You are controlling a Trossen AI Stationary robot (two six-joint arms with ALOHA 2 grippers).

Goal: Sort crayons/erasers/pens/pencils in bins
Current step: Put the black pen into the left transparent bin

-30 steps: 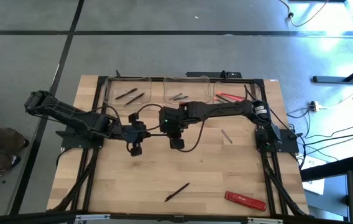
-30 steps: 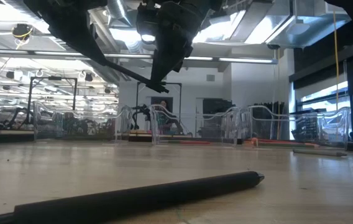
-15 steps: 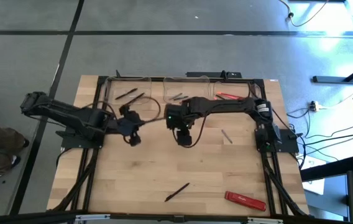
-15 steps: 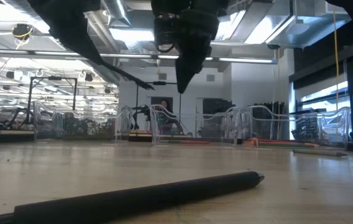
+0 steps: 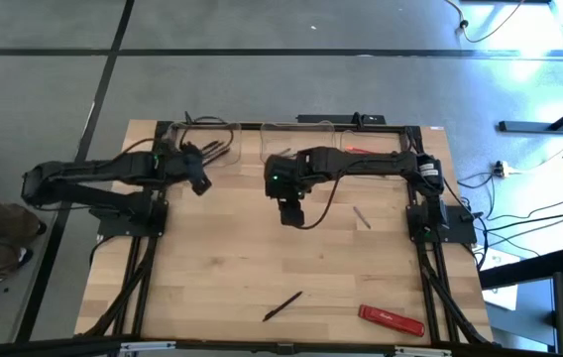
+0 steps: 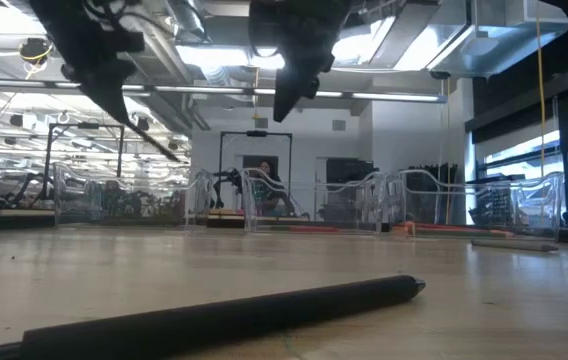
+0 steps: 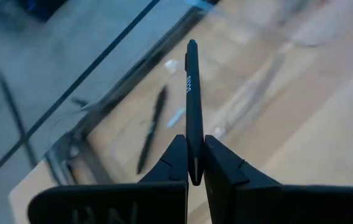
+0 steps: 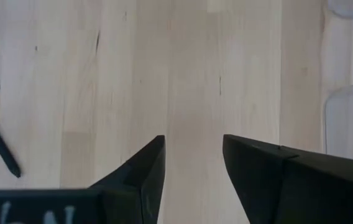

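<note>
Pens first: one black pen (image 7: 192, 106) is clamped between the left gripper (image 7: 193, 163) fingers, sticking forward over the corner of the left bin (image 5: 174, 139), where another pen (image 7: 151, 129) already lies on the bottom. A loose pen (image 5: 282, 305) sits on the tabletop (image 5: 222, 268) near the front edge, with a flat red bar (image 5: 392, 319) off to its right and a thin grey stick (image 5: 361, 217) further back on the right side. Three clear bins line the far edge; the right bin (image 5: 381, 149) has red stuff in it.

Right gripper (image 5: 289, 211) hangs over the middle of the tabletop, fingers spread apart, holding nothing.

Surface is pale wood planks inside a black frame. Around it is grey floor with dark seams, cables on the right. From table height you get a big open workshop with ceiling lights, pipes and a dark doorway (image 6: 255, 165) at the back.
</note>
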